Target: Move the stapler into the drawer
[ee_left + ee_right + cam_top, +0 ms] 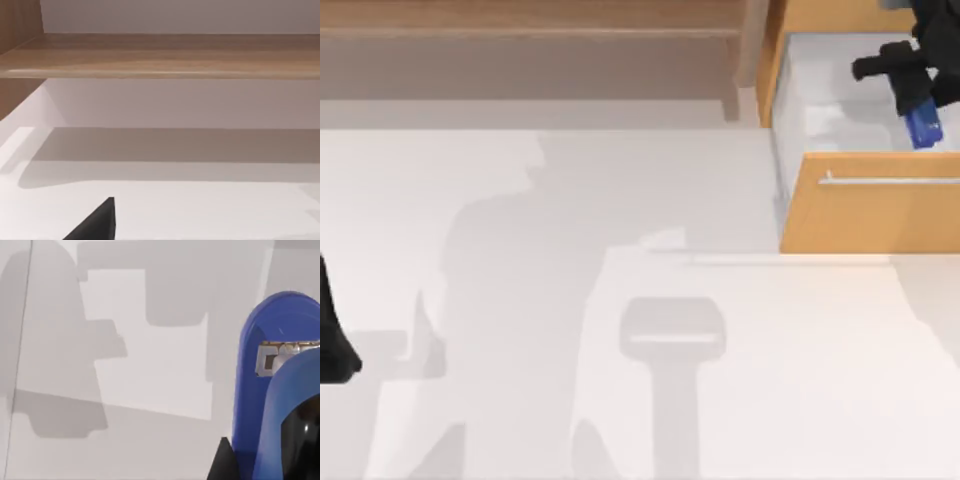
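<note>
Top view: right hand (pixel 918 100) over open drawer (pixel 860 215) at table's right rear, clamped on blue stapler (pixel 922 125), stapler hanging above white inside, not set down yet. Left arm parked at left edge.

Left wrist view: brown shelf (pixel 160 55) across back, table (pixel 200 210) below; can't tell left hand's state.

Right wrist view: stapler (pixel 270 390) up close, drawer floor beneath. Carry pretty much done; left: lower, let go.

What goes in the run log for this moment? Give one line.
right pincer: holds blue plastic stapler over open orange-tan wooden drawer | left arm: parked, table's left edge | stapler not yet released
</note>
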{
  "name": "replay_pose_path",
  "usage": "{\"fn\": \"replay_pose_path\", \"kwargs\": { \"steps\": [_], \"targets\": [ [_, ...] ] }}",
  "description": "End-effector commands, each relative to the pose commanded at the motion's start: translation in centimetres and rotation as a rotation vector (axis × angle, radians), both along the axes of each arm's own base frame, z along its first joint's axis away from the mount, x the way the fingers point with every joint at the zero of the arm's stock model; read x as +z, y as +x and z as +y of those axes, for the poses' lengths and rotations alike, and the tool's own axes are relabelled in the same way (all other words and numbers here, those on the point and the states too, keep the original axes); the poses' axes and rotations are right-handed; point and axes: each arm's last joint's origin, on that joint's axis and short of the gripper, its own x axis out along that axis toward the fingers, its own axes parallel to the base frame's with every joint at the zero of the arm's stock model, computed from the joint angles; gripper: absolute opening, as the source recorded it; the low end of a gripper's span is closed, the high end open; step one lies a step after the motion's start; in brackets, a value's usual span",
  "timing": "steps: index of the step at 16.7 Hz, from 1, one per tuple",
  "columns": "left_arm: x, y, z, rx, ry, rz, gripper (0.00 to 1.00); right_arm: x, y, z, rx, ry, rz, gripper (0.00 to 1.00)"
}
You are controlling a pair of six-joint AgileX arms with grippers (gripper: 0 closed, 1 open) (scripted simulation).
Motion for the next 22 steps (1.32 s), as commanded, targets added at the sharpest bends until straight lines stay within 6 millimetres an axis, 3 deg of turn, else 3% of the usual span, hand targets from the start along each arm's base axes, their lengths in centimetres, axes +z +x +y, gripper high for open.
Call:
{"fn": "replay_pose_path", "kwargs": {
  "steps": [6, 21, 22],
  "targets": [
    [0.0, 0.0, 0.0, 0.0, 0.0, 0.0, 1.0, -5.8, 1.1, 1.2, -0.159, -0.004, 0.217, 0.0],
    [0.0, 0.0, 0.0, 0.0, 0.0, 0.0, 1.0, -7.3, 1.1, 1.2, -0.174, -0.004, 0.241, 0.0],
    [0.0, 0.0, 0.0, 0.0, 0.0, 0.0, 1.0, -7.3, 1.1, 1.2, -0.174, -0.004, 0.241, 0.08]
  ]
}}
